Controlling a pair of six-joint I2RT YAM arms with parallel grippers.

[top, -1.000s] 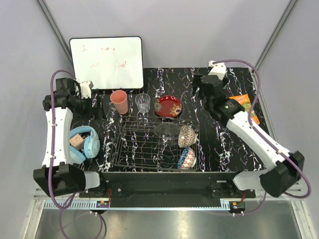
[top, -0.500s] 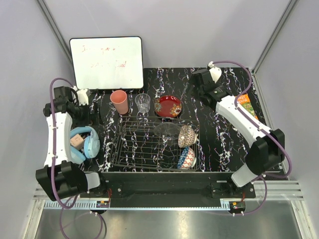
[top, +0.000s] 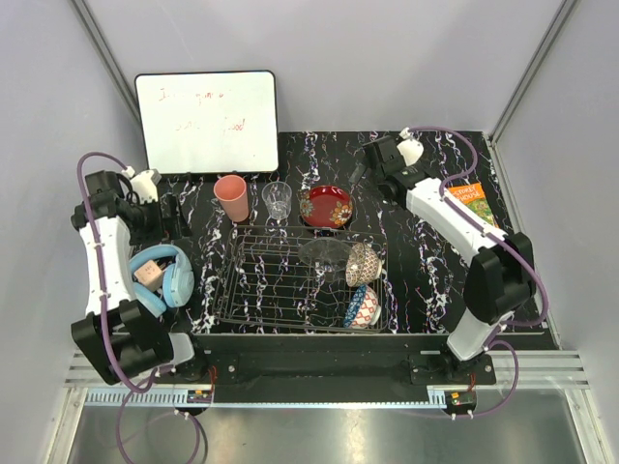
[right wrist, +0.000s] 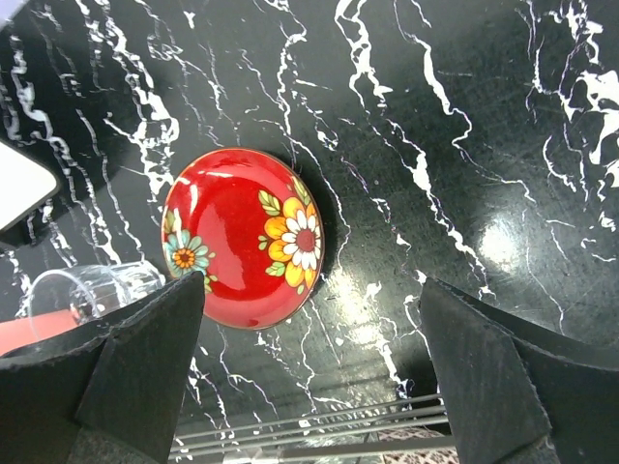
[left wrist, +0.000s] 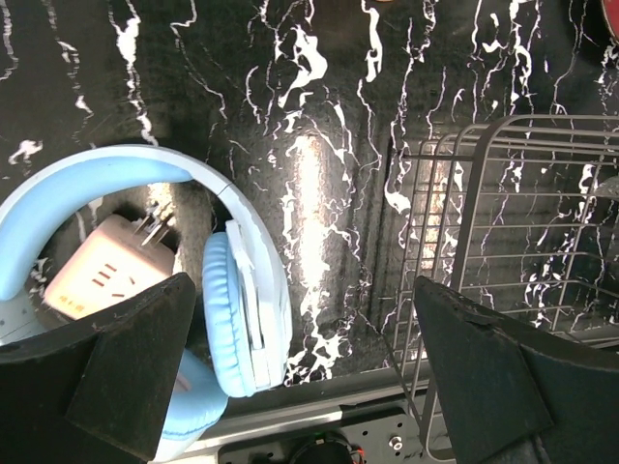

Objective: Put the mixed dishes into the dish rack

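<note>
The dish rack (top: 261, 280) stands at the table's front middle. In its right part are the clear glass bowl (top: 324, 257), the beige speckled bowl (top: 362, 263) and the blue patterned bowl (top: 363, 307). Behind it stand the salmon-pink cup (top: 230, 197), the glass tumbler (top: 278, 200) and the red plate (top: 326, 207). My right gripper (top: 363, 172) is open and empty, above the table just behind and right of the plate (right wrist: 242, 249). My left gripper (top: 177, 215) is open and empty, over bare table between the headphones (left wrist: 232, 309) and the rack's left edge (left wrist: 522, 222).
Light-blue headphones (top: 162, 278) with a pale pink plug adapter (left wrist: 102, 275) lie at the front left. A white board (top: 206, 121) leans at the back left. An orange book (top: 474, 203) lies at the right edge. The tumbler (right wrist: 87, 290) shows left of the plate in the right wrist view.
My right arm has swung down and left, bringing its gripper near the red plate. My left arm has drawn back to the left. The dishes have not moved.
</note>
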